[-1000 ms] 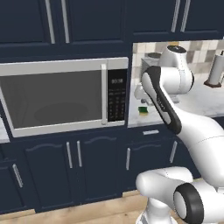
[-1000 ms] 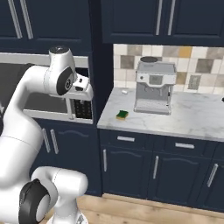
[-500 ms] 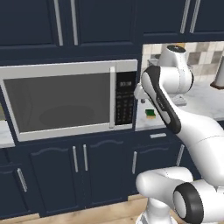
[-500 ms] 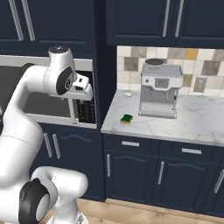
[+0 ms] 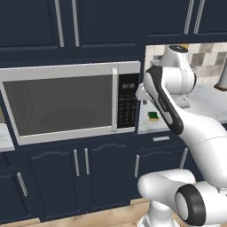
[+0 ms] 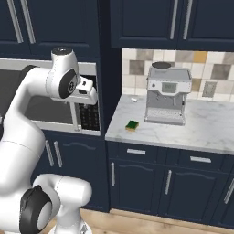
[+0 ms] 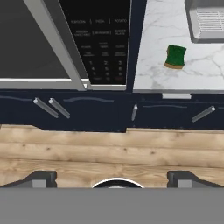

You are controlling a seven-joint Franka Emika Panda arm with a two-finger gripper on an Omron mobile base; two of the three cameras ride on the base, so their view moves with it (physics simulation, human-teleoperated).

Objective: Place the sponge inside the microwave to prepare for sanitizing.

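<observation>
Green on top and yellow beneath, the small rectangular sponge [image 5: 153, 116] lay near the front edge of the white marble counter [image 6: 201, 132], at centre right of the left base view and just below the middle of the right base view. It rested free, well apart from the arm. The large silver-grey microwave [image 5: 71, 102] with its dark glass door took up the left half of the left base view, its door shut and its black keypad panel [image 5: 127, 103] beside the vertical silver handle [image 5: 114, 99].

The right base view gave what the left one did not: the whole grey espresso machine [image 6: 166, 98] standing on the counter behind and to the right of the sponge, under a tiled wall. The hand view looked down over the keypad at upper centre, the sponge at upper right, navy cabinet drawers [image 7: 87, 114] across the middle and a wooden plank floor [image 7: 109, 153] below. There the two-finger gripper [image 7: 112, 178] showed its dark fingertips [image 7: 39, 178] far apart at the bottom corners, spread wide and holding nothing.
</observation>
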